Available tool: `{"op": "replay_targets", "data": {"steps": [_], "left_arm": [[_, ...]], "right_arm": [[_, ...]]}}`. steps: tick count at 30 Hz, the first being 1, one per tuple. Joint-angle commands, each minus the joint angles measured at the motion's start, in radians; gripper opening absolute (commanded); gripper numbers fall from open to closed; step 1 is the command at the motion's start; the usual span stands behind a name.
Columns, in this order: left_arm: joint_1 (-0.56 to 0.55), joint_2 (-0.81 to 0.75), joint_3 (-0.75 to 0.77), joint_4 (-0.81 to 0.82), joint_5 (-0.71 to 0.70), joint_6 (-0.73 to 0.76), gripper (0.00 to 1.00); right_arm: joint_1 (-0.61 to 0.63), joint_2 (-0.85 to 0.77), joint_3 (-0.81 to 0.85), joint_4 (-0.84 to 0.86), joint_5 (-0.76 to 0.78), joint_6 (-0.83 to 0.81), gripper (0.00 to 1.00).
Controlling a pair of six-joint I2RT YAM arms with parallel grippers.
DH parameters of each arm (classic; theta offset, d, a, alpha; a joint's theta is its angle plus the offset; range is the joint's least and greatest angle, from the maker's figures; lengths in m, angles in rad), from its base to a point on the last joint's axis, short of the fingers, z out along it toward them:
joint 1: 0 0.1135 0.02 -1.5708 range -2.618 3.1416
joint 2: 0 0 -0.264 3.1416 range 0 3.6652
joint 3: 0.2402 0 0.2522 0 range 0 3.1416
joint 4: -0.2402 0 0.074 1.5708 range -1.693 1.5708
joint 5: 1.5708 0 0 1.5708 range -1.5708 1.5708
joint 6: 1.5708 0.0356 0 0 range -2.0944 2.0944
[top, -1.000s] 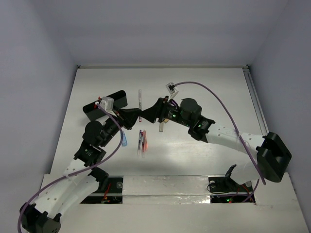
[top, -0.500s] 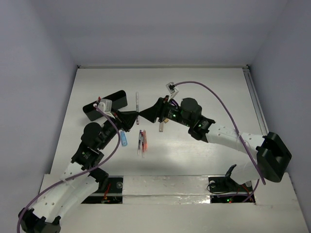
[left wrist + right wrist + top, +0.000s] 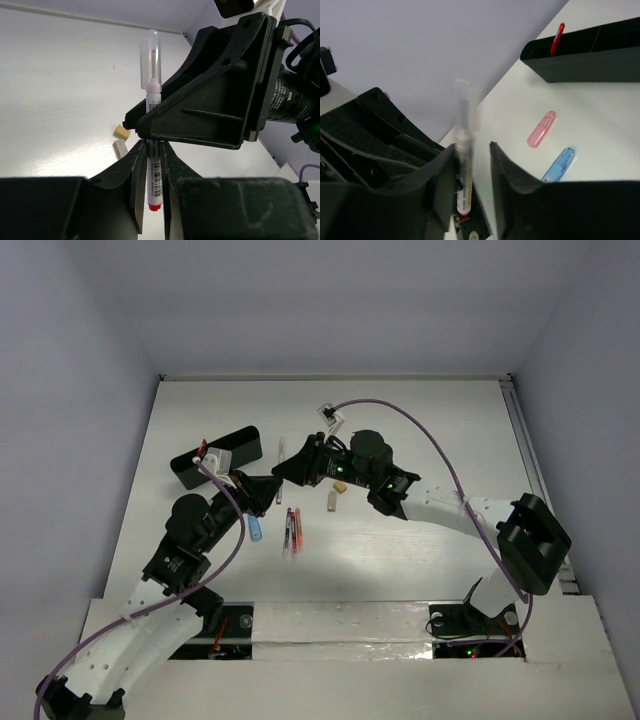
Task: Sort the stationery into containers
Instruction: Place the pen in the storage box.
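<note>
Firmly, the left claw [image 3: 154,150] is clamped on a clear-capped pen [image 3: 151,55], held near the centre of the overhead view. The right claw [image 3: 472,150] straddles the same pen with its fingers apart. The black box [image 3: 590,65] lies on the worktop [image 3: 600,125] at the upper right of the right wrist view.

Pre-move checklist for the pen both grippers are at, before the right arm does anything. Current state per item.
1. left gripper clamped on pen: ok.
2. pen between the fingers of the right gripper: ok.
3. right gripper shut on pen: not ok, the right wrist view shows a gap beside one finger.
4. clear cap on the pen: ok, it sits on the upper end.
5. black box has room: cannot tell; one red pen stands at its end.
6. pink capsule and blue capsule out of the way: ok, lying loose, apart from both grippers.
</note>
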Motion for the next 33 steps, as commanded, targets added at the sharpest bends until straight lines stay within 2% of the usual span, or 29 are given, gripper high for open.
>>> {"op": "replay_targets", "data": {"steps": [1, 3, 4, 7, 9, 12, 13, 16, 17, 18, 21, 25, 26, 29, 30, 33], "left_arm": [[0.002, -0.018, 0.053, 0.026, 0.016, 0.020, 0.00], [0.002, -0.017, 0.054, 0.021, 0.013, 0.020, 0.00], [0.002, -0.018, 0.056, 0.020, 0.015, 0.019, 0.00], [0.002, -0.024, 0.057, 0.009, -0.007, 0.014, 0.00], [0.002, -0.038, 0.070, -0.022, -0.045, 0.013, 0.00], [0.002, -0.070, 0.108, -0.084, -0.071, 0.043, 0.29], [0.002, -0.081, 0.120, -0.101, -0.079, 0.054, 0.48], [0.002, -0.118, 0.177, -0.201, -0.117, 0.098, 0.69], [0.002, -0.125, 0.192, -0.259, -0.122, 0.109, 0.71], [0.002, -0.138, 0.220, -0.293, -0.184, 0.120, 0.75], [0.002, -0.205, 0.281, -0.399, -0.304, 0.135, 0.77], [0.002, -0.282, 0.332, -0.422, -0.444, 0.171, 0.80], [0.002, -0.290, 0.333, -0.411, -0.461, 0.187, 0.80], [0.002, -0.305, 0.326, -0.388, -0.513, 0.201, 0.81], [0.002, -0.305, 0.315, -0.382, -0.521, 0.201, 0.81], [0.002, -0.310, 0.288, -0.367, -0.548, 0.204, 0.81]], "right_arm": [[0.004, 0.006, 0.051, 0.048, -0.044, 0.007, 0.33], [0.004, 0.005, 0.051, 0.048, -0.043, 0.009, 0.28], [0.004, 0.005, 0.052, 0.048, -0.041, 0.009, 0.19], [0.004, 0.011, 0.060, 0.045, -0.035, 0.004, 0.05], [0.004, 0.018, 0.077, 0.045, -0.033, 0.001, 0.00], [0.004, 0.048, 0.109, 0.054, -0.024, -0.002, 0.00], [0.004, 0.057, 0.120, 0.061, -0.021, -0.003, 0.00], [0.004, 0.118, 0.184, 0.081, 0.009, -0.017, 0.00], [0.004, 0.139, 0.202, 0.090, 0.017, -0.022, 0.00], [0.004, 0.187, 0.221, 0.106, 0.031, -0.023, 0.00], [0.004, 0.306, 0.319, 0.149, 0.048, -0.006, 0.00], [0.004, 0.486, 0.494, 0.198, 0.034, 0.026, 0.00], [0.014, 0.523, 0.588, 0.190, 0.030, 0.032, 0.00], [0.014, 0.667, 0.736, 0.146, 0.026, 0.034, 0.00], [0.014, 0.704, 0.847, 0.123, 0.034, 0.031, 0.00], [0.035, 0.857, 1.033, 0.013, 0.065, -0.006, 0.00]]}}
